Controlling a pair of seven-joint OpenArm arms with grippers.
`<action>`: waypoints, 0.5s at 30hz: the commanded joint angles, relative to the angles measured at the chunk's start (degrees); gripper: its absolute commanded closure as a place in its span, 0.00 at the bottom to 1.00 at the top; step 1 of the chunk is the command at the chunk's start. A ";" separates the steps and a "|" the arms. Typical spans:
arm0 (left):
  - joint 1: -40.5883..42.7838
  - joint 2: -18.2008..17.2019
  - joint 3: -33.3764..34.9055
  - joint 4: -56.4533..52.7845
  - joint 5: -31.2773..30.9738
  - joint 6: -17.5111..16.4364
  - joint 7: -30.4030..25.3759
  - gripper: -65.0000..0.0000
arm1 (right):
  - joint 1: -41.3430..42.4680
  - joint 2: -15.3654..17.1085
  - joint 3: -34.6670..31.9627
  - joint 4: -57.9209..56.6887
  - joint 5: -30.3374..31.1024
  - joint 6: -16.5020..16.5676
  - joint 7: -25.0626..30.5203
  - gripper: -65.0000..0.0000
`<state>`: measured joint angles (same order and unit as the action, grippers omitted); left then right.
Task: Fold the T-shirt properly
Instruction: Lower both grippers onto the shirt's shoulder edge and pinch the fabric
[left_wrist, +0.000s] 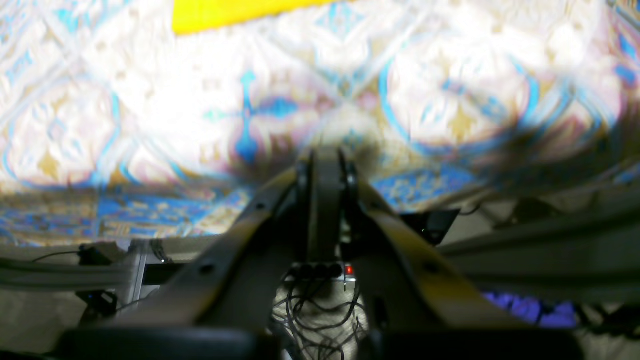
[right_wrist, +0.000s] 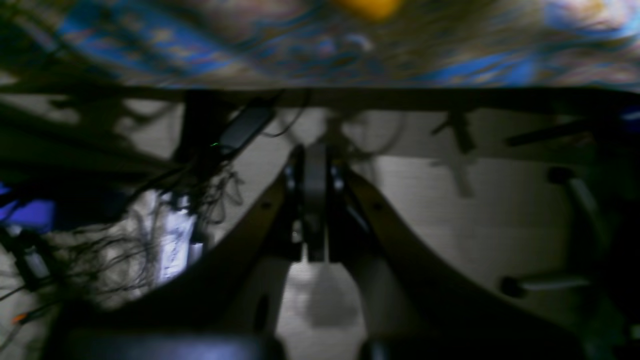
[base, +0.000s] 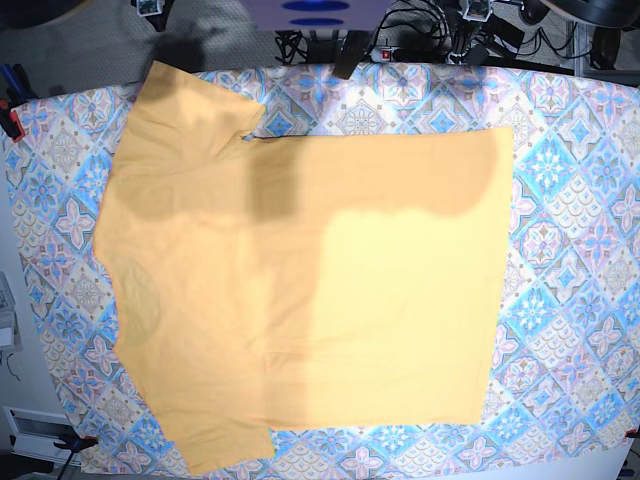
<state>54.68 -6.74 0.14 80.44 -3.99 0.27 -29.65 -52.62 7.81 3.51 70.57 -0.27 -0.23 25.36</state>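
Note:
The yellow-orange T-shirt (base: 300, 270) lies spread flat on the patterned tablecloth (base: 570, 250) in the base view. Its collar is at the left, one sleeve (base: 190, 100) points to the far left corner and the other (base: 215, 440) to the near left. The ends of both arms show at the top edge of that view. In the left wrist view my left gripper (left_wrist: 325, 155) is shut and empty, just over the tablecloth's edge, with a strip of the T-shirt (left_wrist: 235, 12) far ahead. My right gripper (right_wrist: 315, 150) is shut and empty, off the table, and a blurred bit of T-shirt (right_wrist: 370, 7) shows at the top.
Cables and a power strip (base: 400, 45) lie behind the table's far edge. Tangled wires (right_wrist: 150, 235) and frame bars (right_wrist: 550, 282) show on the floor below the right gripper. Dark shadows cross the shirt's upper part (base: 270, 185). Clamps (base: 12, 118) hold the cloth's corners.

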 joint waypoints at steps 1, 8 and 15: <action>1.11 -0.51 -0.19 2.50 -0.27 0.21 -0.55 1.00 | -1.67 0.32 0.84 1.48 -0.03 0.10 1.32 1.00; 1.11 -0.69 0.08 12.87 -0.45 0.21 6.92 1.00 | -2.72 0.32 1.99 8.42 -0.03 0.10 -2.55 1.00; 0.75 -0.51 0.17 21.67 -4.93 0.21 15.28 1.00 | -2.72 0.32 1.99 14.49 -0.03 0.10 -6.86 1.00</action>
<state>54.59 -7.29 0.40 101.25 -9.43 0.25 -12.80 -54.17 7.79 5.17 84.44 -0.49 0.12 17.19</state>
